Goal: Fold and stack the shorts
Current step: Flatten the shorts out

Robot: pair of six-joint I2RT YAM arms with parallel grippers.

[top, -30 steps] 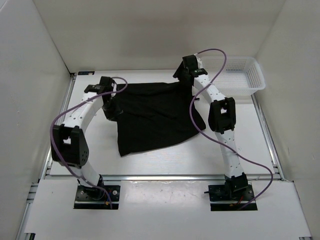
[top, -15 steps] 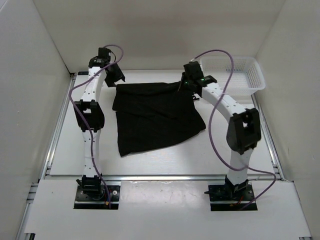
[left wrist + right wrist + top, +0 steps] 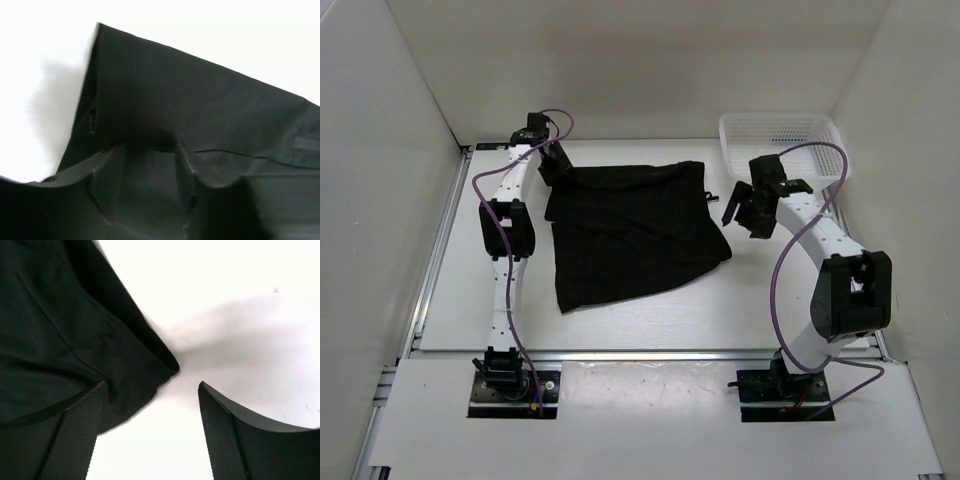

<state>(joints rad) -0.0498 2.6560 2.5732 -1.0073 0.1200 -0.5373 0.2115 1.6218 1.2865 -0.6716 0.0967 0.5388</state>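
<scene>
The black shorts [image 3: 630, 235] lie spread on the white table, wide edge at the far side. My left gripper [image 3: 552, 165] sits low at their far left corner. In the left wrist view its dark fingers [image 3: 102, 172] stand apart over black cloth [image 3: 200, 95], half open and closing on it. My right gripper [image 3: 745, 215] is open and empty, just right of the shorts' right edge. In the right wrist view [image 3: 151, 385] bare table shows between the pads and a cloth corner [image 3: 125, 355] lies by the left pad.
A white mesh basket [image 3: 775, 118] stands at the far right corner, behind the right arm. White walls close in the table on the left, back and right. Purple cables loop off both arms.
The right gripper has let go of the shorts' far right corner and swung right and nearer. The left gripper has come down to the far left corner. The far edge now lies flat.
</scene>
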